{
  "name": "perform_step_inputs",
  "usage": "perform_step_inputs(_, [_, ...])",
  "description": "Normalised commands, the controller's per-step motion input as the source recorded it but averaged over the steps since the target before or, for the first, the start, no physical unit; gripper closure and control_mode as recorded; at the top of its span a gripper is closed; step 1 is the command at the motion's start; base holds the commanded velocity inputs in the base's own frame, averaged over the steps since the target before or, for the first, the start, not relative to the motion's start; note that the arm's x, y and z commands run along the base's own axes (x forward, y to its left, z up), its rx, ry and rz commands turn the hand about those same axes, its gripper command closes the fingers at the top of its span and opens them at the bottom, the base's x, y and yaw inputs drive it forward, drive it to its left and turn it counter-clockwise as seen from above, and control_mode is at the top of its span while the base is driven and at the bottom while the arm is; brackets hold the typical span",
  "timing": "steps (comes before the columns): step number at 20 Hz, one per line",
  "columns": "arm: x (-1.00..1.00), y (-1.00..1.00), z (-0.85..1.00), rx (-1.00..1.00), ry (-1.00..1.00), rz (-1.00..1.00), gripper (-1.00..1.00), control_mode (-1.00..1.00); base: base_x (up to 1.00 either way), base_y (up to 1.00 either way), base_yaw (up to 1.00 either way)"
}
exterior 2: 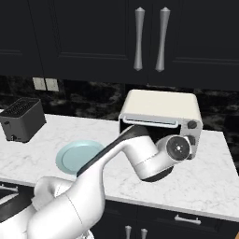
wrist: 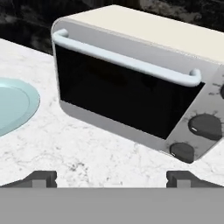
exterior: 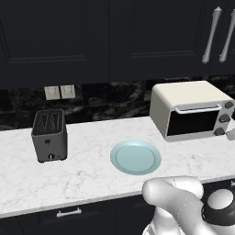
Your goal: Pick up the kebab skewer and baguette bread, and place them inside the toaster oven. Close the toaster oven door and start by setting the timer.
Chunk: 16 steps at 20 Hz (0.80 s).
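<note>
The cream-white toaster oven (exterior: 183,98) (exterior 2: 161,105) (wrist: 153,35) stands at the back right of the marble counter. Its dark glass door (exterior: 193,121) (wrist: 118,96) is shut, with the silver bar handle (wrist: 127,59) along its top edge. Dark knobs (wrist: 205,125) run down the right panel. My gripper (wrist: 113,179) hovers low over the counter just in front of the door. It is open, its two fingertips (wrist: 43,178) wide apart with nothing between them. The kebab skewer and the baguette bread are out of view.
A pale blue plate (exterior: 136,157) (exterior 2: 77,156) (wrist: 13,105) lies bare on the counter left of the oven. A small black two-slot toaster (exterior: 49,135) (exterior 2: 21,119) stands at the far left. Dark cabinets hang above, and the counter's front edge runs close to the base.
</note>
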Motion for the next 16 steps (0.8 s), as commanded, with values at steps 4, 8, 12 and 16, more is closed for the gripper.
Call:
perform_step_inputs(4, [0.04,-0.09,0.04,-0.15,-0.24,0.3,-1.0,-1.0,0.0,0.0,0.0])
perform_step_inputs(8, [0.12,-0.03,0.0,-0.18,-0.29,0.24,-1.0,-1.0,0.0,0.0,0.0])
perform_step_inputs(12, [0.27,0.0,-0.05,-0.25,-0.23,0.05,-1.0,-1.0,0.0,0.0,0.0])
perform_step_inputs(16, [0.13,-0.14,-0.1,-0.21,-0.14,0.04,-1.0,-1.0,0.0,0.0,0.0])
